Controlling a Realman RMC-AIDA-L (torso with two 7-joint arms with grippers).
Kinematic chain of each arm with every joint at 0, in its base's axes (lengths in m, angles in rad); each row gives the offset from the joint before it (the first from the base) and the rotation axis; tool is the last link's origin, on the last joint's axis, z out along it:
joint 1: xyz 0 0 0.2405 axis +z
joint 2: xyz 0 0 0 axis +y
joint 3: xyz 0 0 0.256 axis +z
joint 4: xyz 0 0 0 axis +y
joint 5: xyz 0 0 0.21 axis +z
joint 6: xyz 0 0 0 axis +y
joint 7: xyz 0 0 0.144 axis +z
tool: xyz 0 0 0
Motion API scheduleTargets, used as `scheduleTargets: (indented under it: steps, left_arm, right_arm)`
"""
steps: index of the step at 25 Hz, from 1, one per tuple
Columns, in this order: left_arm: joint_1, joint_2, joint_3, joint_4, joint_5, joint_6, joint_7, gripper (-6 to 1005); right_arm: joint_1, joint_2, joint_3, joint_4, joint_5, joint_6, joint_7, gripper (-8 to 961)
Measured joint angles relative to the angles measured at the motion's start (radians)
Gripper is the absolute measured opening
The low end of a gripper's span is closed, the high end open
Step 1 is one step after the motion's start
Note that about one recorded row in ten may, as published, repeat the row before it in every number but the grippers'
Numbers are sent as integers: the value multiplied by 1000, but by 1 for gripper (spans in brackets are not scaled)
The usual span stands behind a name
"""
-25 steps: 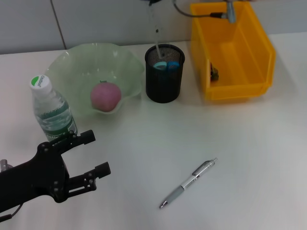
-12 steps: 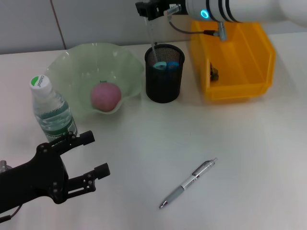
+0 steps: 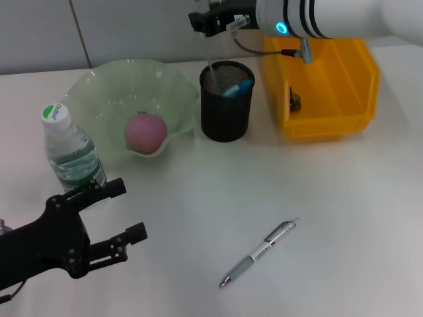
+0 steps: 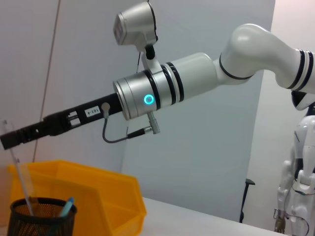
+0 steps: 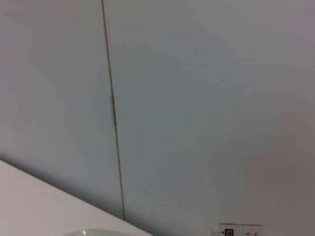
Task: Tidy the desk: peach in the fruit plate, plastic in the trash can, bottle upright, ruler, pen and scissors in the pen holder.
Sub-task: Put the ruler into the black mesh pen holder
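My right gripper [image 3: 200, 21] is hovering above the black mesh pen holder [image 3: 226, 112], its fingers clamped on the top of the clear ruler [image 3: 208, 53], whose lower end is standing inside the holder beside the blue scissors [image 3: 238, 87]. My left gripper [image 3: 125, 211] is held well above the near left of the desk [image 3: 317, 198] with its fingers apart, gripping nothing. I am seeing the pen [image 3: 259, 253] lying on the desk, the peach [image 3: 145, 132] sitting in the fruit plate [image 3: 99, 86], the bottle [image 3: 71, 152] standing upright and the yellow trash can [image 3: 320, 72] just beside the holder.

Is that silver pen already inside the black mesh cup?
No, the pen lies flat on the bare white desk, well in front of the pen holder and apart from it.
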Motion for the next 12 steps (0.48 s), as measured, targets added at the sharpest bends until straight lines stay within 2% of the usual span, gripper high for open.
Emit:
scheduleTargets:
  steps: [12]
  left_arm:
    - [5, 2, -14, 7, 0, 0, 1, 843]
  right_arm:
    - [-41, -1, 1, -51, -1, -34, 0, 559]
